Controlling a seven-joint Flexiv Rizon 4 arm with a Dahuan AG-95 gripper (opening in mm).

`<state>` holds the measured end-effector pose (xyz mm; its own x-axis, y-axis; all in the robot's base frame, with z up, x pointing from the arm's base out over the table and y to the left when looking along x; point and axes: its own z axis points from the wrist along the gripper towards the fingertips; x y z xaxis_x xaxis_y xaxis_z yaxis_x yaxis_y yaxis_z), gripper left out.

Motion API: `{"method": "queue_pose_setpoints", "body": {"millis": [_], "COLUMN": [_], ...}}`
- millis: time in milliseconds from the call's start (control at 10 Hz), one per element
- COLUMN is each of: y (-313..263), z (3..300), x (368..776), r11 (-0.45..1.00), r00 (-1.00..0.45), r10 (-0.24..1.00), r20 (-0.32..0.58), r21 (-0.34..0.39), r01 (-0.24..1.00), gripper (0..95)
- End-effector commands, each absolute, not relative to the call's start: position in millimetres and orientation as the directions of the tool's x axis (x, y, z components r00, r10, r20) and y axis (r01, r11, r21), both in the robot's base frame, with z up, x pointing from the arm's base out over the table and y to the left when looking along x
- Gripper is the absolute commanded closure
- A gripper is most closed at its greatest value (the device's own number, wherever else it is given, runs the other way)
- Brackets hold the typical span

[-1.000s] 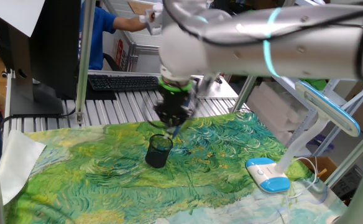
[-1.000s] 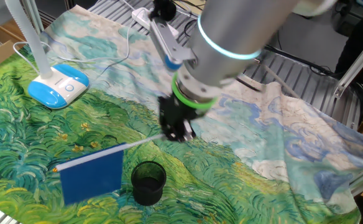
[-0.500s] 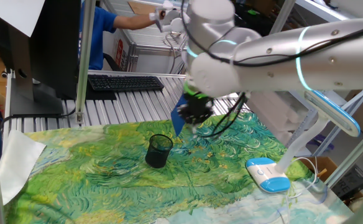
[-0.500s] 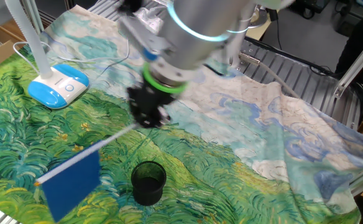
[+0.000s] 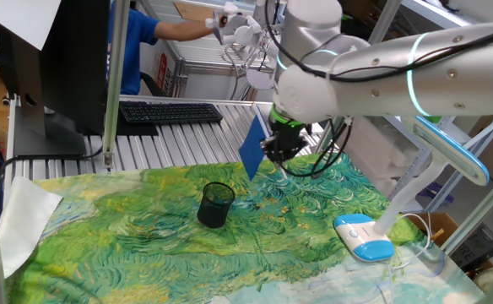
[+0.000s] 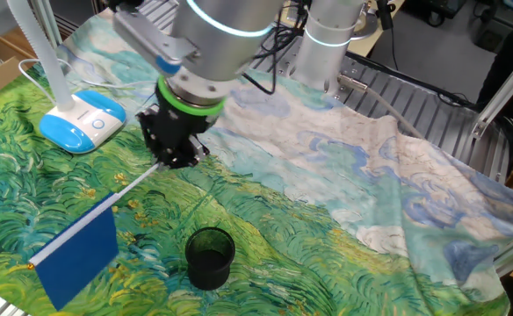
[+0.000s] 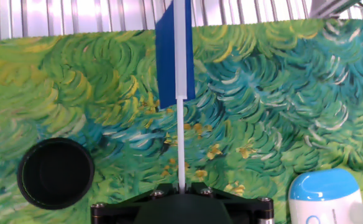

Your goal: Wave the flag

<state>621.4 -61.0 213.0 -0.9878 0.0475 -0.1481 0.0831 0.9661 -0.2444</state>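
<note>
The flag is a small blue cloth (image 6: 74, 259) on a thin white stick (image 6: 138, 181). My gripper (image 6: 173, 156) is shut on the stick's lower end and holds the flag in the air above the painted cloth. In one fixed view the blue cloth (image 5: 251, 148) stands just left of my gripper (image 5: 279, 149). In the hand view the stick (image 7: 181, 146) runs straight up from my gripper (image 7: 181, 188) to the blue cloth (image 7: 174, 56).
A black mesh cup (image 6: 209, 257) stands on the painted tablecloth (image 6: 327, 193), also shown in the hand view (image 7: 55, 172). A blue-and-white lamp base (image 6: 83, 120) sits at the side. A keyboard (image 5: 170, 111) and monitor lie behind.
My gripper has swung sideways across the table with the flag, away from the cup and toward the lamp side. The flag's cloth has moved with it.
</note>
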Motion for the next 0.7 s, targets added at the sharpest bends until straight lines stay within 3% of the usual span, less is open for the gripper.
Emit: {"method": "queue_pose_setpoints", "body": {"millis": [100,200,400,700], "y": [-61,-57,-38,19], "z": [209,203,192,184], "x": [626,629,628,614], "r11": [0.988,0.996,0.989,0.928], "r00": [-0.995,-0.995,-0.986,-0.935], "r10": [0.019,0.063,0.143,0.353], "r20": [-0.100,-0.083,-0.086,-0.018], "r21": [-0.151,-0.061,-0.018,0.133], "r01": [0.034,0.069,0.146,0.348], "gripper": [95.0,95.0,95.0,95.0]}}
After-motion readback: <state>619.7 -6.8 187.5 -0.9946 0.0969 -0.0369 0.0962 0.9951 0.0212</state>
